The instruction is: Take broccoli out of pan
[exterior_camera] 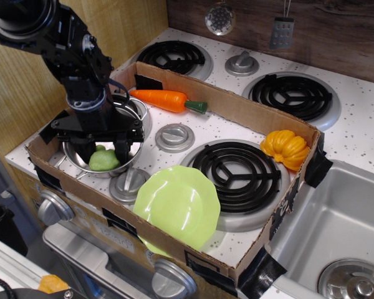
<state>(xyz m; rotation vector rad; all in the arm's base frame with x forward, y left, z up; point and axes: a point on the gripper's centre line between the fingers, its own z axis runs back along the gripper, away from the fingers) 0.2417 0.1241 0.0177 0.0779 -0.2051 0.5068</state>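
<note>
The broccoli (pixel 104 161), a small light-green lumpy toy, lies in the shiny steel pan (pixel 144 122) at the left end of the cardboard box. My black gripper (pixel 103 153) reaches down into the pan from above. Its two fingers (pixel 122 151) stand open on either side of the broccoli, close to it or just touching it. The arm hides much of the pan's inside and its back rim.
A cardboard box wall (pixel 81 187) runs close in front of the pan. A lime-green plate (pixel 177 205) leans at the front. An orange carrot (pixel 162 98) lies behind the pan. There are a yellow squash (pixel 287 148) at right, burner knobs (pixel 174 137) and a coil burner (pixel 237 171).
</note>
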